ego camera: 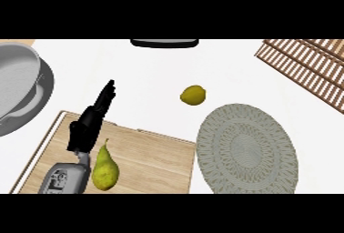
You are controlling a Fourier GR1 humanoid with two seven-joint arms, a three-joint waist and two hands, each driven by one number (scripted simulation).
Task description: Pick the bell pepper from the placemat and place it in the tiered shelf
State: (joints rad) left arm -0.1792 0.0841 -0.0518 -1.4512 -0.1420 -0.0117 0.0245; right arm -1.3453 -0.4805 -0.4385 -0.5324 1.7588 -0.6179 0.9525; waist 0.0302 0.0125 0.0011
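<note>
One fruit in question: a small round yellow bell pepper (193, 95) lies on the bare white counter (154, 77), just beyond the upper-left edge of the placemat (246, 150), not on it.
Handling: judged light, smooth-skinned and rounded, so likely to roll or slip; hollow, so it should give a little if squeezed.
Where to hold: around its widest middle, fingers on one side and thumb opposite, coming from above.
Placemat: round, grey, woven, with nothing on it.
Shelf: the wooden slatted shelf (306, 66) sits at the upper right, well apart from the pepper.
Left hand: the left hand (91, 123) hovers over the cutting board (151, 159), fingers straight and released, holding nothing.
Right hand: absent from the view.
Nearby: a pear (105, 167) lies on the board just beside the left forearm; a grey pan (20, 91) sits at far left.
</note>
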